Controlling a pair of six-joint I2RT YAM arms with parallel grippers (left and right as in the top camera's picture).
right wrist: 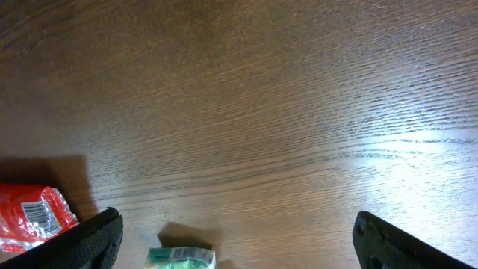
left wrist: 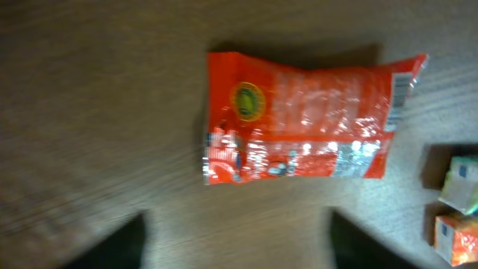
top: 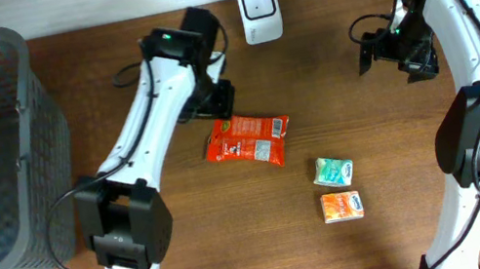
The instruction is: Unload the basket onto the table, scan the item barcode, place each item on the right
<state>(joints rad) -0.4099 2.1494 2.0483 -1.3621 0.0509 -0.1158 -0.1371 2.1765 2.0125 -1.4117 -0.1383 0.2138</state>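
Near the middle of the table (top: 405, 224), the red snack packet (top: 247, 140) lies flat, just beyond the left gripper (left wrist: 237, 243), whose jaws stand apart, holding nothing. Toward the far right edge, the right gripper (right wrist: 237, 240) hangs wide open, well apart from it.

A brown wood-grain table (top: 387, 237) carried a dark grey plastic mesh basket (top: 23, 84) at its left end and a white rounded scanner (top: 258, 11) at the far edge. A red-orange foil snack packet (top: 248, 140) lay flat near the middle. Beside it were a small teal pack (top: 334, 171) and a small orange pack (top: 342, 206).
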